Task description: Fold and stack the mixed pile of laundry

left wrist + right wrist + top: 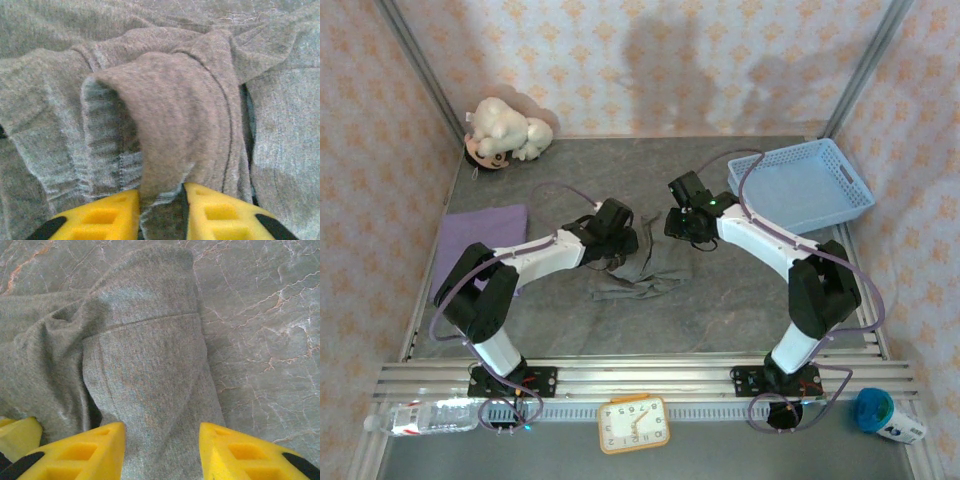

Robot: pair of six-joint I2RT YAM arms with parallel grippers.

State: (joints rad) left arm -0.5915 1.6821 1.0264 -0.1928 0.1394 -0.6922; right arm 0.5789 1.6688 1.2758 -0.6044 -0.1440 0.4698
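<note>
Grey-olive shirt between left jaws, clock numerals perhaps legible

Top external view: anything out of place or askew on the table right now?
The grey shirt lies crumpled mid-table, bunched between both arms rather than flat. The purple shirt lies folded at the left. Nothing looks spilled or damaged.

Both arms hide much of the dark grey-olive shirt from above; the water bottle is within the frame.
</note>
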